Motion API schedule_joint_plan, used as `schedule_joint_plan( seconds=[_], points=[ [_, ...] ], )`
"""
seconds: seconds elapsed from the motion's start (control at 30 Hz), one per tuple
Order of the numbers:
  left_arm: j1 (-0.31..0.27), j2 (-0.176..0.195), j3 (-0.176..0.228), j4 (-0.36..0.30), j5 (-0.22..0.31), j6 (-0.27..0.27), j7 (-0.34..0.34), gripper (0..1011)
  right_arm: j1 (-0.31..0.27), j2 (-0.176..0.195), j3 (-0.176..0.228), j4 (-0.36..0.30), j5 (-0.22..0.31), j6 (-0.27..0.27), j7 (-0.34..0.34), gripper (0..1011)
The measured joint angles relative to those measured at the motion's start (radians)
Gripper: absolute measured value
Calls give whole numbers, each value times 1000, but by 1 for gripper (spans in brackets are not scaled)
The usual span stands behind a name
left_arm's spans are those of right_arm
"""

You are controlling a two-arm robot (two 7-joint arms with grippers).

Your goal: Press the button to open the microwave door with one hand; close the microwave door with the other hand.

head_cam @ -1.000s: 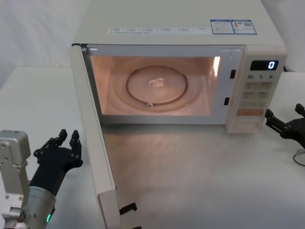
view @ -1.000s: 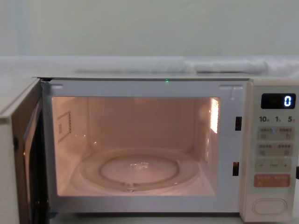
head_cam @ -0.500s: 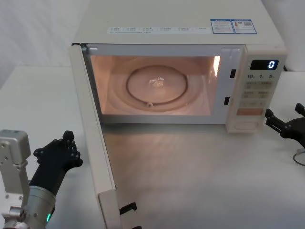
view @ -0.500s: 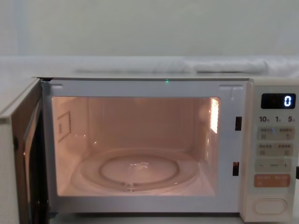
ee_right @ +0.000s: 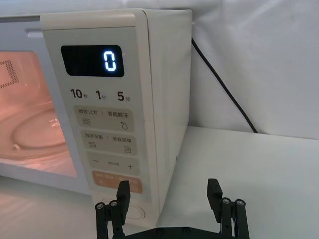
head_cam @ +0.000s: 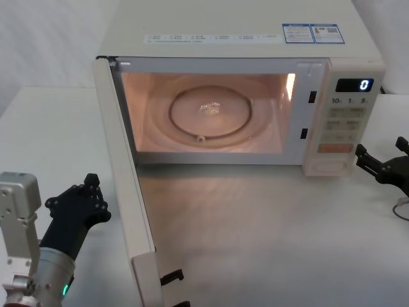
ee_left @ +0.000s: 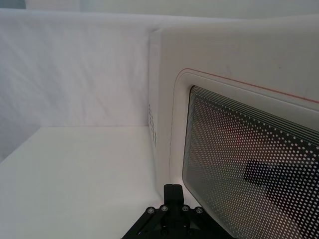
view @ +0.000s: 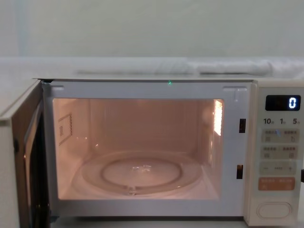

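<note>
The left gripper point(head_cam: 86, 192) hangs just outside the microwave door point(head_cam: 124, 185), on the side away from the oven cavity, with its black fingers drawn together; whether they touch the door I cannot tell. From the left wrist view the fingertips point(ee_left: 173, 191) sit close against the lower corner of the door's dotted dark window point(ee_left: 249, 169), inside the thin orange outline. It holds nothing.

The right gripper point(head_cam: 383, 167) hovers to the right of the microwave point(head_cam: 230, 38), near the lower end of its control panel point(head_cam: 345, 121), fingers spread wide apart and empty. In the right wrist view its two fingers point(ee_right: 122, 191) frame the panel's lower corner without touching it.

The door stands swung fully out from the oven's left edge, pointing toward the robot. The cavity is lit warm, with the glass turntable point(view: 140, 173) on its floor. The button point(view: 274, 210) sits at the bottom of the control panel, below the orange key point(view: 276, 184); the display point(view: 282, 102) at the top reads 0.

The microwave rests on a white table point(head_cam: 268, 243). A black cable point(ee_right: 224, 92) runs down the white wall behind the oven's right side.
</note>
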Motion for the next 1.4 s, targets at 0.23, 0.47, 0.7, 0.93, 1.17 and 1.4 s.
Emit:
schedule_joint_plan(
  seconds=[0.23,0.47,0.7,0.93,1.17,1.4],
  points=[
    [0,0,0,0,0,0,0,0,0,0,0,0,0,0,0,1002],
    [0,-4,-2,0,2,-2,-11,0,0,0,0,0,0,0,0,1002],
    [5,-5,-21,-3,-10,-5,-66,0,0,0,0,0,0,0,0,1002],
    [37,4,-68,-35,-29,-5,-112,0,0,0,0,0,0,0,0,1002],
    [99,10,-108,-90,-36,-9,-132,0,0,0,0,0,0,0,0,1002],
    [172,35,-137,-166,-73,-26,-193,0,0,0,0,0,0,0,0,1002]
  ],
)
